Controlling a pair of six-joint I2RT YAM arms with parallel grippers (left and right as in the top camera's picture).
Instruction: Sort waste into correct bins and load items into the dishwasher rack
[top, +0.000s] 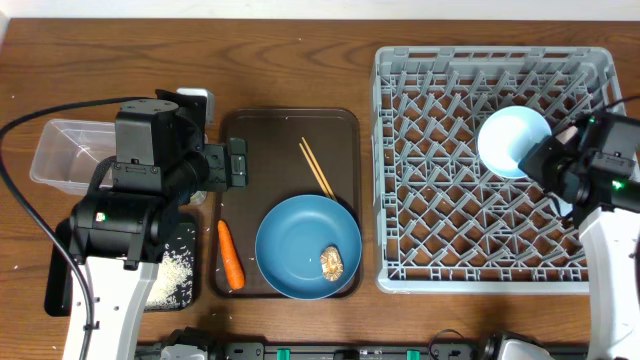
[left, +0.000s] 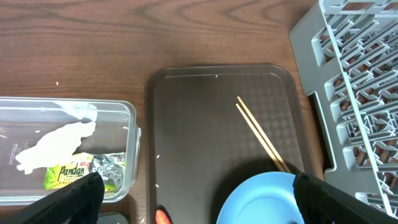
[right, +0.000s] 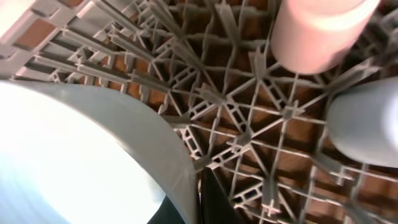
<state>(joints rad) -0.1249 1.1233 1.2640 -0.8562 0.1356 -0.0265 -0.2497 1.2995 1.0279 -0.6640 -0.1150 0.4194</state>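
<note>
Pinching the rim of the small pale blue bowl (top: 513, 140), the right gripper (top: 550, 152) is closed tight on it over the right part of the grey dishwasher rack (top: 440, 90); a pale pink cup (right: 317, 31) and pale blue cup (right: 367, 124) sit in the rack nearby; the left gripper (left: 199, 211) hangs spread wide, empty, over the brown serving tray (left: 186, 124); napkin (left: 56, 143) and wrapper (left: 68, 175) lie in the clear tub (left: 132, 124); chopsticks (top: 317, 168), blue plate (top: 290, 240) and carrot (top: 230, 255) rest on the tray.

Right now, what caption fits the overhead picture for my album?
Right gripper pinches the small pale blue bowl over the large grey plastic dishwasher rack.
</note>
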